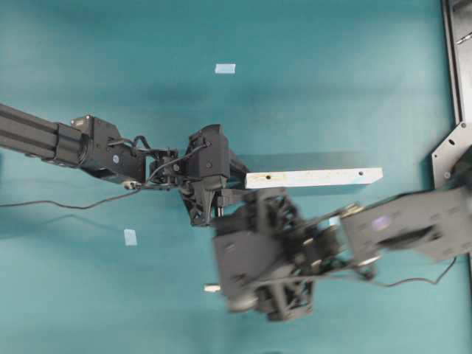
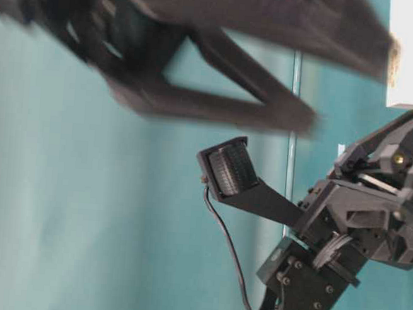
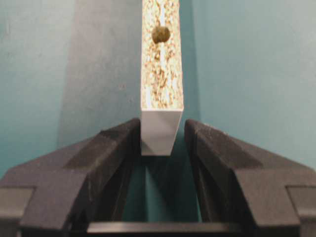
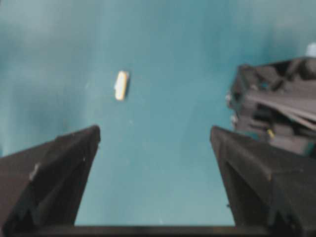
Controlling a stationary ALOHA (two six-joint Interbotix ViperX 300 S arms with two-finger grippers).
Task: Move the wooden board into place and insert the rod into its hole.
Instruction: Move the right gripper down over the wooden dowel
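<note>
On the left side I am holding the long, narrow strip of pale whitish wood, the wooden board (image 1: 313, 177), by its near end with the left tool (image 1: 237, 178); in the left wrist view its fingers (image 3: 118, 143) are sitting at a middling gap with the board's end (image 3: 160, 131) between them, one finger touching it and the other just beside, so I am judging this a grip on the board. The board's long axis is running left to right across the teal bench (image 1: 332, 74), away from the left tool, with one small dark hole (image 3: 161, 34) just beyond the held end and another near the far end. Further right, I am bringing in the right tool (image 1: 243, 276), blurred, with its fingers spread wide and nothing between them. The tiny whitish-beige cylinder, the rod (image 4: 121, 85), is lying flat on the bench ahead of and a little left of that tool, near its left finger. I am judging the right arm clearly the nearer one for picking it up.
</note>
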